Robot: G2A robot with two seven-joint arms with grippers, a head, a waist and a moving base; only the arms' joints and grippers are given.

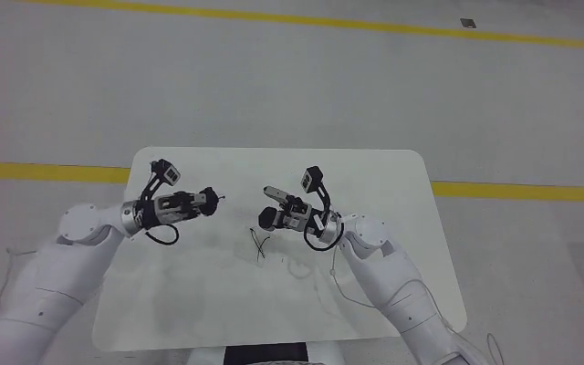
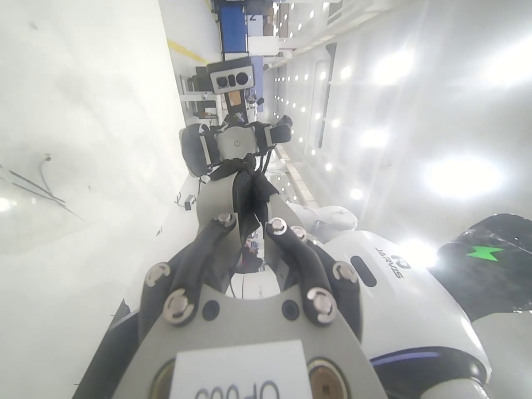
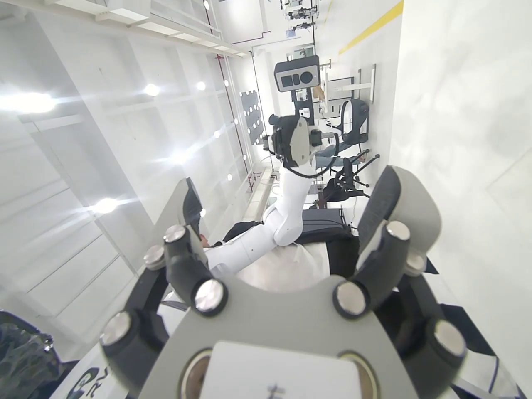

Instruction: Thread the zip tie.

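- While both arms hang above the table and nothing is threaded, the step in hand reads as the pick-up. No tie has been lifted off the surface yet.
- Left gripper: it sits over the left-centre of the table and points across at the other arm. In its wrist view the fingers are clenched, pressed together, and no tie is visible between them.
- Zip ties: thin dark strands lie loose and crossed on the table. They are between the two grippers and a little nearer the robot's side. They lie close under the right gripper and farther from the left one. The count cannot be told, and neither head nor tail can be made out.
- Right gripper: it is above the table, just beyond the ties. It is released, with its fingers spread wide and nothing between them.
- Judgement on the next move: the right gripper looks best placed to descend. It would need to turn its open jaws down over a single strand, since the crossing risks lifting more than one.
- Judgement: the left gripper must open before it can take the other end. Threading then calls for one end held firmly in each gripper and the tail lined up squarely with the head's slot.
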